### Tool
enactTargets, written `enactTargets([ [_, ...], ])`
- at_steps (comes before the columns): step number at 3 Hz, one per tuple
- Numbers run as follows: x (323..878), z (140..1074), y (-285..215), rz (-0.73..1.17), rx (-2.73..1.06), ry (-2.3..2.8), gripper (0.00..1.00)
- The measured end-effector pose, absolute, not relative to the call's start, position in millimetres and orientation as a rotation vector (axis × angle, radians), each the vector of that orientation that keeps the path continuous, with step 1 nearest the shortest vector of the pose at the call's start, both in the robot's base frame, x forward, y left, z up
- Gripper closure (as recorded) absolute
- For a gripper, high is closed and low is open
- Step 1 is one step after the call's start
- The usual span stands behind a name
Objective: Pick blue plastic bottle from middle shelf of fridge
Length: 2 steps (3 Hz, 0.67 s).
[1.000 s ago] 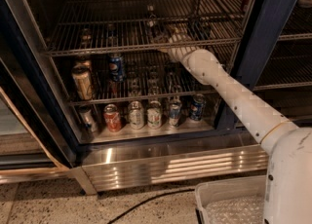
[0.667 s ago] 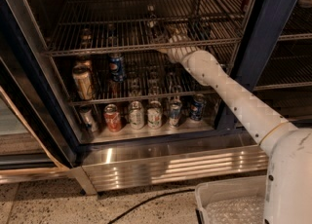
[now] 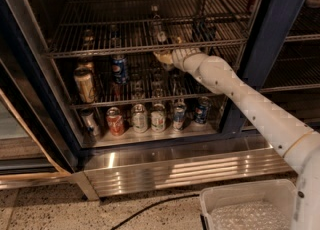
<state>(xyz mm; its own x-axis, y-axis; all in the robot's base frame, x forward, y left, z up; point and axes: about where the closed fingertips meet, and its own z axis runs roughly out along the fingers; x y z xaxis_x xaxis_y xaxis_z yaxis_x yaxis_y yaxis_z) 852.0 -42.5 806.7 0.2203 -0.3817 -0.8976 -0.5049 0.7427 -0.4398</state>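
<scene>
1. Change over the last second: a small move of the arm and hand. Arm (image 3: 250,109) stretched in from the lower right as before. Hand (image 3: 169,55) at the front edge of the middle wire rack (image 3: 100,48), maybe a touch lower than it was.
2. Hand state: closed; can't tell whether it has hold of anything. It's a pale blob against the rack edge.
3. Blue plastic bottle (image 3: 157,28): upright on the middle rack of the fridge (image 3: 274,29), white cap up, just behind and above my hand. Shifted a little toward the front. Contact with the hand not clear.
4. Meaning for the task: I judge this as start of the pull-out, grasp not confirmed and bottle not lifted. Pull-out not yet done.
5. Edges: rack front wire right at my hand. Upper rack close over the bottle cap, so little room to lift. Navy door frame just right of my forearm.
6. Nearby clutter: a dark item on the same rack right of the bottle, can't identify it. Pepsi can (image 3: 119,69) and a tan can (image 3: 84,85) one shelf down, a row of cans incl. a red can (image 3: 115,122) on the bottom.
7. Open room: straight back toward me, out of the door opening. White bin (image 3: 235,196) and black cable (image 3: 150,206) on the floor below, well apart from the hand.
</scene>
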Motion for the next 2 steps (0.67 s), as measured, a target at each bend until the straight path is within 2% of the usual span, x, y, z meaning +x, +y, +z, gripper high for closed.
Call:
enactTargets([
  [1,809.7,784.1,-26.8,0.207,-0.902,1.432,1.0],
  [2,809.7,784.1,-26.8,0.207,-0.902,1.432,1.0],
])
